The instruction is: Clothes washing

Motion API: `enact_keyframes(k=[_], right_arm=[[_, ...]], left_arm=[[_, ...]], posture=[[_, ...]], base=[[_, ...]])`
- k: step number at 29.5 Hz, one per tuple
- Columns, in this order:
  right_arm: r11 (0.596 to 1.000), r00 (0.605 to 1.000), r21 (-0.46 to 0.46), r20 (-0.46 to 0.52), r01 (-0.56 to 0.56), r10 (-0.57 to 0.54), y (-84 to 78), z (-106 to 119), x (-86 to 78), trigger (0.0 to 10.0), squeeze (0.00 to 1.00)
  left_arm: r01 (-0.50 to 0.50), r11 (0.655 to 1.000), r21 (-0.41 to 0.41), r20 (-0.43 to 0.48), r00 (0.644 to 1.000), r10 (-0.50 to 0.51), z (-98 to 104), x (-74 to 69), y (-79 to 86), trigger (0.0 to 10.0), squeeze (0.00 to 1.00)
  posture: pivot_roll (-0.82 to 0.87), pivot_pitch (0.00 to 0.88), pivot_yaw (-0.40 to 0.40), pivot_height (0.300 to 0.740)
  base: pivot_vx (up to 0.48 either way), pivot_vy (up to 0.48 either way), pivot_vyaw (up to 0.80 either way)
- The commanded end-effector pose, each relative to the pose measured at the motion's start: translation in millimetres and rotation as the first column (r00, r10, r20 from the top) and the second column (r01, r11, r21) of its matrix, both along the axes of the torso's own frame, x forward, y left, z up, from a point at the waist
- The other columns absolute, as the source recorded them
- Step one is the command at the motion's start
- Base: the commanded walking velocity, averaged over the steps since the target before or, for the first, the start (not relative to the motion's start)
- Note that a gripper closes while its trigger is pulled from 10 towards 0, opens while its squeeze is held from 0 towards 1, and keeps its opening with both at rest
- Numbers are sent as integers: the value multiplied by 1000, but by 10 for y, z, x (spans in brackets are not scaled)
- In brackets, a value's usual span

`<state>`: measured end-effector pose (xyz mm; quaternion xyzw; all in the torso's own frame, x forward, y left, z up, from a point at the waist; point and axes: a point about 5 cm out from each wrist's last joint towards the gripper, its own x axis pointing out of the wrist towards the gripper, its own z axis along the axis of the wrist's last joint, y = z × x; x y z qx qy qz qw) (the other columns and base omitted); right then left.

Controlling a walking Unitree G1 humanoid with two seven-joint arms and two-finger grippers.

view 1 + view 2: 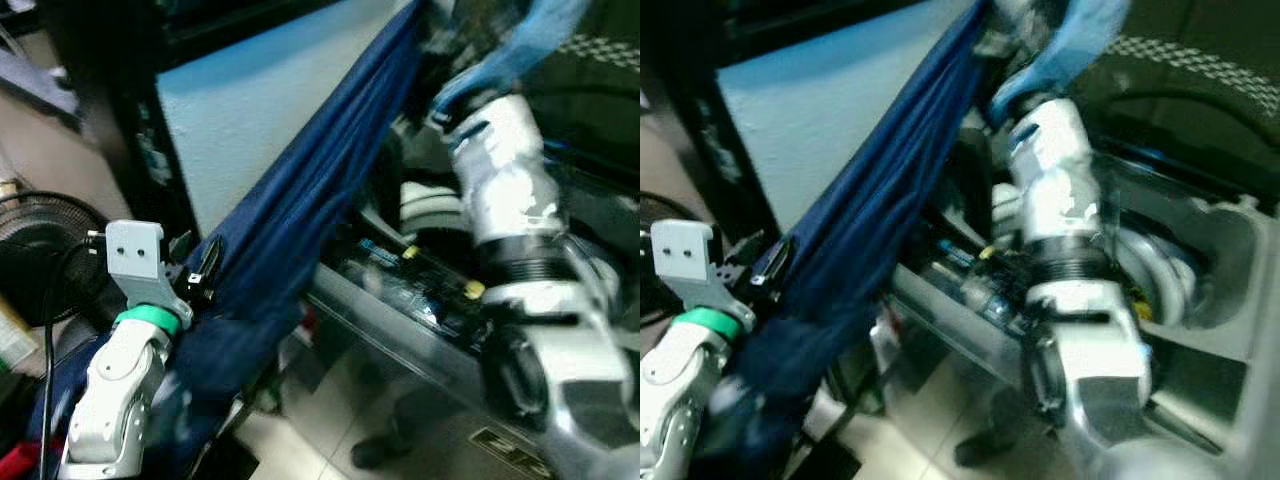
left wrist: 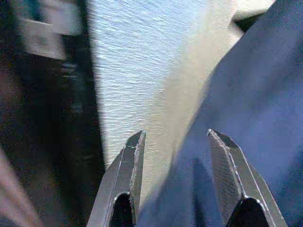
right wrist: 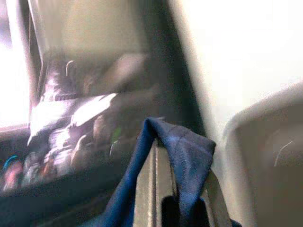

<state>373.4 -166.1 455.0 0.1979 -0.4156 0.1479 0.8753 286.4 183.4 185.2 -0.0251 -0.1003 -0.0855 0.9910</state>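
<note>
One blue garment [image 1: 290, 210] beside washer rim [image 1: 1230, 225]

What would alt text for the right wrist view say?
The right gripper is shut on a fold of blue cloth draped over its fingers. Behind it lie a blurred dark opening and a pale panel.

blue garment [image 1: 290, 215]: top end blurred | washer drum [image 1: 1160, 275]: partly hidden behind right arm
</note>
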Motion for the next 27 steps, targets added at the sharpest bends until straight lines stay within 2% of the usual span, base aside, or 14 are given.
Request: enact_keyframes(k=[1,3,5,7,10,12,17,18,19,20,21,23,25,27], right_arm=[[995,984,95,179,-2,-16,-155,460,-259,10000,0],[995,977,102,212,-11,-10,-175,566,-321,10000,0],[997,982,78,187,-9,-5,-114,492,-270,10000,0],[1000,996,-8,93,11,-10,79,184,-92,10000,0],[1000,998,-27,60,4,-3,141,64,-26,10000,0],[999,1000,-48,-14,-12,12,248,-164,103,10000,0],[999,999,-50,-29,-15,14,266,-204,132,10000,0],[992,996,-120,-90,-36,25,390,-377,202,10000,0],[992,996,-120,-90,-36,25,390,-377,202,10000,0],[979,988,-192,-151,-71,42,531,-576,255,10000,0],[979,988,-192,-151,-71,42,531,-576,255,10000,0],[962,976,-247,-208,-117,65,672,-780,283,10000,0],[936,954,-303,-286,-182,93,864,-1096,296,10000,0],[936,954,-303,-286,-182,93,864,-1096,296,10000,0]], left_arm=[[-11,1000,7,-15,1000,11,-43,-12,24,10000,0],[-12,1000,7,-15,1000,12,-44,-11,24,10000,0],[-13,1000,6,-15,1000,13,-45,-10,22,10000,0],[-15,1000,4,-13,1000,15,-45,-7,15,10000,0],[-15,1000,4,-14,1000,16,-46,-5,15,10000,0],[-17,1000,8,-14,1000,17,-42,-6,23,10000,0],[-18,1000,9,-14,1000,18,-41,-7,27,10000,0],[-36,999,18,-21,999,36,-41,-8,54,10000,0],[-36,999,18,-21,999,36,-41,-8,54,10000,0],[-55,998,21,-23,998,56,-37,-9,86,10000,0],[-55,998,21,-23,998,56,-37,-9,86,10000,0],[-71,997,28,-24,997,71,-30,-9,114,10000,0],[-84,996,36,-19,996,85,-3,-2,140,10000,0],[-84,996,36,-19,996,85,-3,-2,140,10000,0]], posture=[[136,0,29,740],[136,0,29,740],[136,0,29,740],[137,0,28,740],[137,0,28,740],[141,4,37,740],[141,4,37,740],[147,11,35,740],[147,11,35,740],[149,19,35,740],[149,19,35,740],[149,19,35,740],[149,19,35,740],[149,19,35,740]], base=[[0,0,-800],[0,0,-800],[0,0,-800],[0,0,-800],[0,0,-800],[0,0,-800],[0,0,-800],[0,0,-800],[0,0,-800],[0,0,-800],[0,0,-800],[0,0,-800],[0,0,-800],[0,0,-800]])
